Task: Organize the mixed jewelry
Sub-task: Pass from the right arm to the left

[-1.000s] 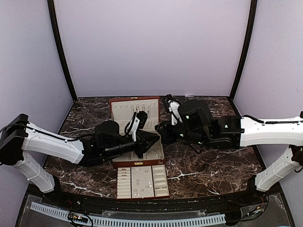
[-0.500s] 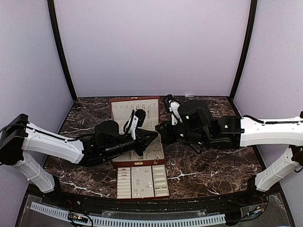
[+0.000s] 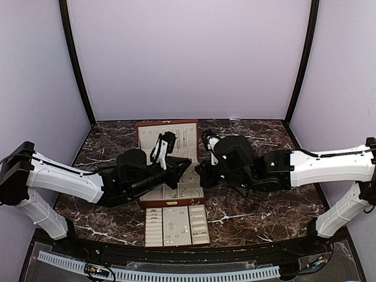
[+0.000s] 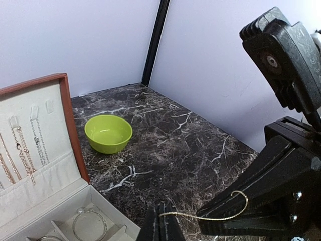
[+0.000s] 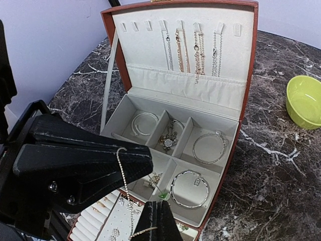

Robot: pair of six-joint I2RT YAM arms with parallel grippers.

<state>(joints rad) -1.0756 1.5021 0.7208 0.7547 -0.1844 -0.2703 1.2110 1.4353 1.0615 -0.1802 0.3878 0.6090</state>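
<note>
Well, the marble bench [image 3: 264, 205] has both arms stretched over it, the left arm [image 3: 64, 176] and the right arm [image 3: 329, 164] meeting nose to nose above the open reddish-brown box [image 3: 147, 138] at the centre. At 6 o'clock from the box lies the cream tray [image 3: 200, 229], and a green bowl [image 4: 108, 133] stands at about 3 o'clock from the box, apparently empty.

Most of the mixed jewelry [image 3: 175, 226] looks sorted: small pale pieces in the tray, bangles [image 5: 189, 182] in the box compartments, necklaces [image 5: 186, 47] hanging in the lid.

The piece in hand is a thin gold chain [image 4: 190, 216], strung in the air between the two tools, above the box front. The left pincer [image 4: 160, 227] is clenched, with one end of the chain coming out of its tips. The right pincer [image 5: 156, 221] is likewise clenched on the other end. Between them the chain seems to loop over the edge of each opposite finger.

I take this for a handover or a straightening of the chain before it is hung. Next, I reckon, one side must let go cleanly without snagging that loop, and the other must carry the chain to a free tab in the lid, toward 12 o'clock.
</note>
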